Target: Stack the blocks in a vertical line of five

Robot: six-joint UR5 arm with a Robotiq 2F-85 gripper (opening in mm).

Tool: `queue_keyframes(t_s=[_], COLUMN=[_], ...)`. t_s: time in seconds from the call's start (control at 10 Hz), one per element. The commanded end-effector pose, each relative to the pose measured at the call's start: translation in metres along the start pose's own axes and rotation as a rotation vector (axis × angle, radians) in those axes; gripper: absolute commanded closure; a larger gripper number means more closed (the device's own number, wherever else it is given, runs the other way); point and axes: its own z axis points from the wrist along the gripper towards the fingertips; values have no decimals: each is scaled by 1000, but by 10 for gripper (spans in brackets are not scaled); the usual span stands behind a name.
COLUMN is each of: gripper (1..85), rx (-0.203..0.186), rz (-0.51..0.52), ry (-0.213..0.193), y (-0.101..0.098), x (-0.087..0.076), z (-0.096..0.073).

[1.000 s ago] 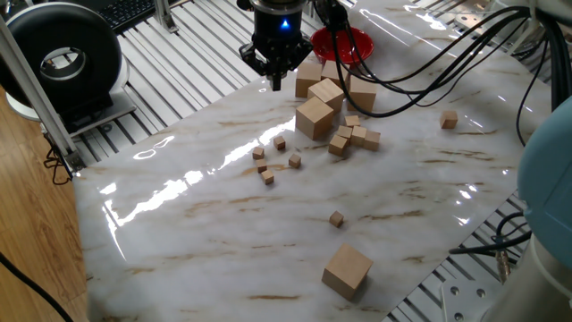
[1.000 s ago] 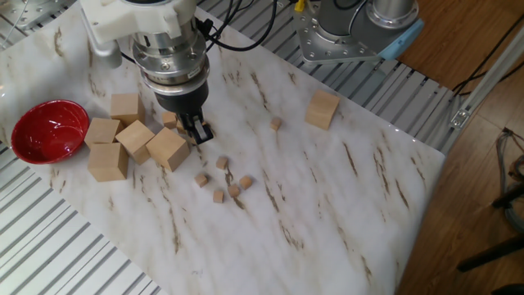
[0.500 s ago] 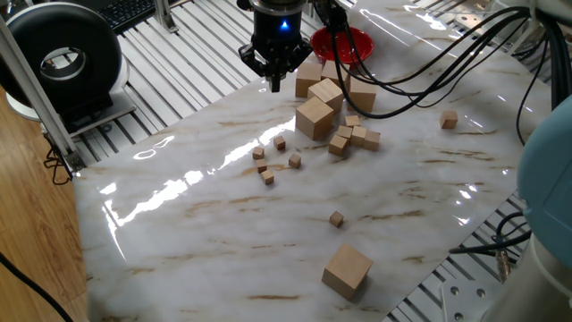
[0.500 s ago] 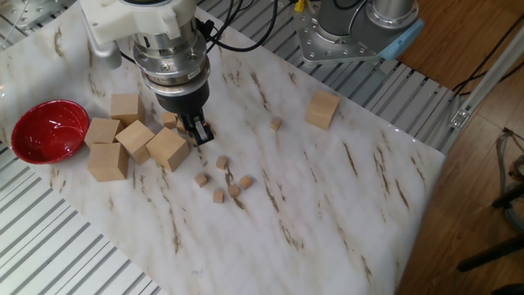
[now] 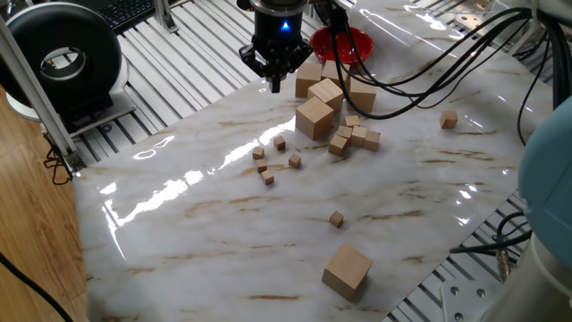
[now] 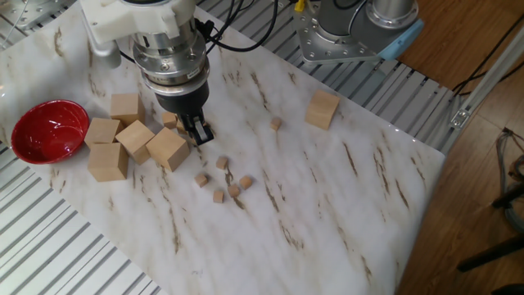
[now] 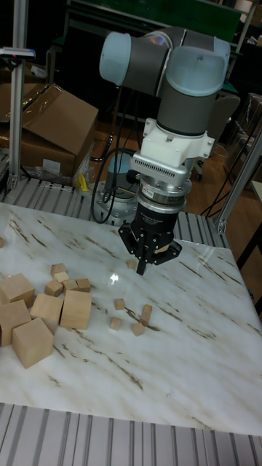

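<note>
Basically pre-grasp stage, no stack begun: gripper hovers above the table, fingers close together w/ nothing visibly between them. Tiny blocks lie loose in a small scatter just in front of it, five together, none stacked; one more tiny block sits apart. Next move probably calls for opening the fingers, centering over one cube, then descending. Obstacles: large cubes just beside the gripper, medium cubes near them; red bowl at the edge, well clear. Another large cube stands far off.
</note>
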Motion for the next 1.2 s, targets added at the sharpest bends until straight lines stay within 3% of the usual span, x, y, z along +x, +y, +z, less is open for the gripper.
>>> queue_keyframes(t_s=[0.0,1.1], gripper=[847,847], rx=[-16,-4], rz=[5,-5], ry=[4,7], y=[5,4], x=[1,2], z=[-1,-2])
